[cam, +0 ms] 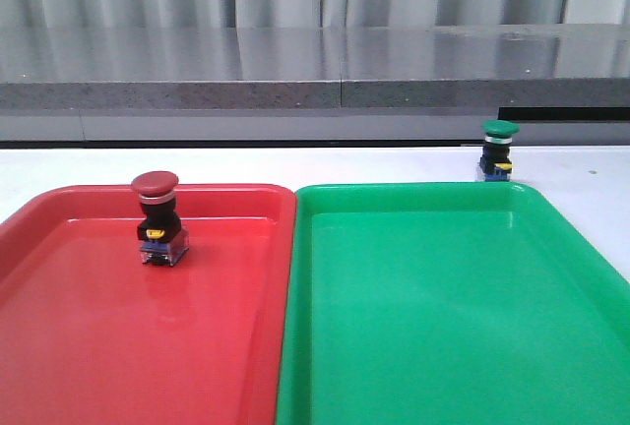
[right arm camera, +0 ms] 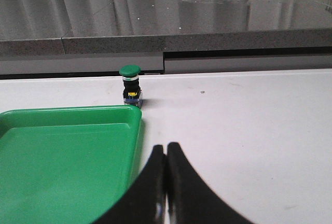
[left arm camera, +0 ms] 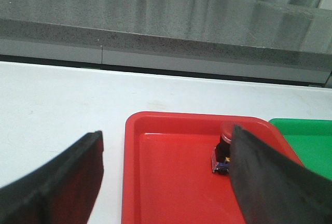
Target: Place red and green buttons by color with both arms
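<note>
The red button (cam: 157, 216) stands upright inside the red tray (cam: 59, 327), near its far side. In the left wrist view the red button (left arm camera: 224, 149) is partly hidden behind one finger of my left gripper (left arm camera: 166, 146), which is open with nothing held and is back from the red tray (left arm camera: 171, 182). The green button (cam: 498, 152) stands on the white table just beyond the green tray's (cam: 443, 327) far right corner. In the right wrist view the green button (right arm camera: 130, 85) is well ahead of my right gripper (right arm camera: 166, 149), which is shut on nothing beside the green tray (right arm camera: 57, 156).
The two trays lie side by side, touching, on the white table (cam: 89, 164). A grey stone ledge (cam: 315, 71) runs along the table's far edge, with curtains behind. Neither arm shows in the front view.
</note>
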Tool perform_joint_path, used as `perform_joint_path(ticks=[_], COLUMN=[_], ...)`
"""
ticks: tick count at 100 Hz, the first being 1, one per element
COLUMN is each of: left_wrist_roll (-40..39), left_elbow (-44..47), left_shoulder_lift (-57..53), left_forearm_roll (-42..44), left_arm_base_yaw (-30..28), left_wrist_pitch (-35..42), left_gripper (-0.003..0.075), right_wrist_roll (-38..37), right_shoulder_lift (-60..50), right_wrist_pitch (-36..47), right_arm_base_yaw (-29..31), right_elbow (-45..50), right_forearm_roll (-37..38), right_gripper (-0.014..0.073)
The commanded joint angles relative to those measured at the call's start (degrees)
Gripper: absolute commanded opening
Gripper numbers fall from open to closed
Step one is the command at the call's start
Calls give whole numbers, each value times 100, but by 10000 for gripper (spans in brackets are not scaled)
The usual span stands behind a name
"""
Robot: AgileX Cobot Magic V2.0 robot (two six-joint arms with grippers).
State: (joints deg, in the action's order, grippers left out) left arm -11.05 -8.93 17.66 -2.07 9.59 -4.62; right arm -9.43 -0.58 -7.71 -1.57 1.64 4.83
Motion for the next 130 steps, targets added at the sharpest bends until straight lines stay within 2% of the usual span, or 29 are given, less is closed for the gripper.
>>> perform_joint_path(ticks=[1,19,26,33,50,53,130], left_wrist_roll=[-46,-46,-46,-46,-46,-46,-46], left_elbow=[-158,-158,-158,-158,-158,-158,-12], left_shoulder_lift=[36,36,36,36,36,36,-11], left_forearm_roll=[-45,-45,-45,-45,-45,-45,131], left_arm_base_yaw=[-7,-7,-7,-7,-7,-7,-7], left_wrist_pitch=[462,462,462,462,462,462,494], left_gripper=[484,479,439,350,16,-18,-19], right_wrist_roll=[28,28,28,28,28,28,28], right_shoulder_lift=[-90,-90,-90,-90,-90,-90,-90], right_wrist_pitch=[496,496,496,496,496,496,496], right_arm_base_yaw=[40,40,40,40,40,40,40], right_elbow=[-89,-89,-89,-89,-89,-89,-89], right_forearm_roll=[12,12,12,12,12,12,12], right_gripper=[-67,-67,-67,-67,-67,-67,-67])
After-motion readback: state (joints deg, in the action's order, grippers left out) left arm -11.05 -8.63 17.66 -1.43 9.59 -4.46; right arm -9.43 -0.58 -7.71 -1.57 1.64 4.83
